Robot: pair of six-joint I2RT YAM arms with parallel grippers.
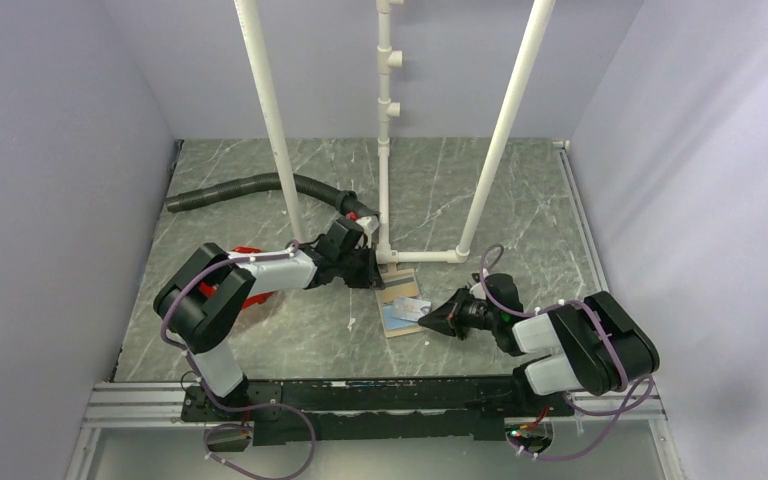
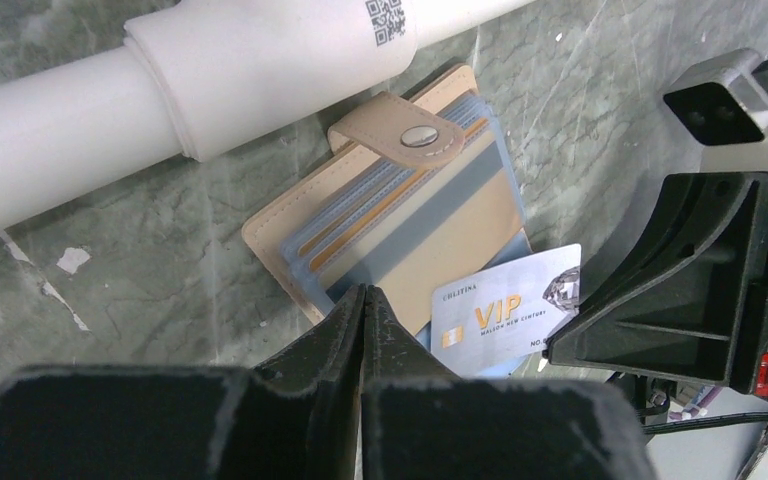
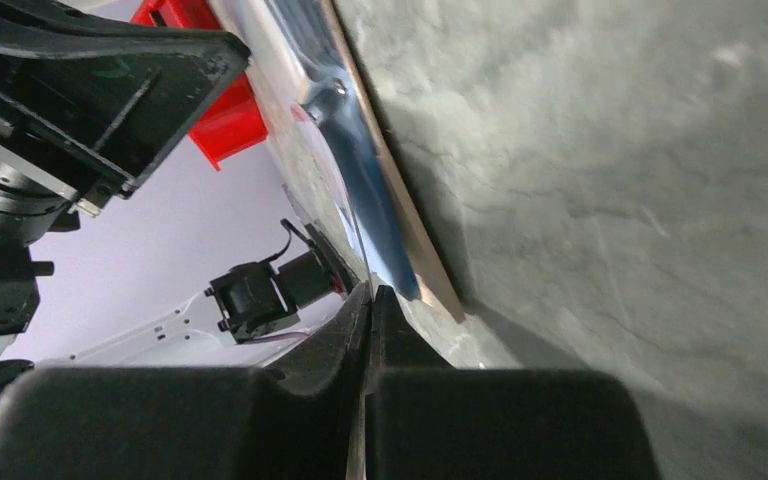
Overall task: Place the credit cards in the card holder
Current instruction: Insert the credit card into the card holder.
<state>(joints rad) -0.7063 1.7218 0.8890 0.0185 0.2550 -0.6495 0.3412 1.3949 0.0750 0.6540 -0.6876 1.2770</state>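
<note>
Tightly, card holder (image 2: pixel 400 215) corner abuts pipe (image 2: pixel 160 80); credit card (image 2: pixel 505 315) overhangs its edge.

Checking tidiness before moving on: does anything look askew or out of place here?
Yes. One VIP card is held slanted by the right gripper over the open card holder, sticking out past its edge instead of being tucked inside. The holder also sits right up against the white pipe.
</note>
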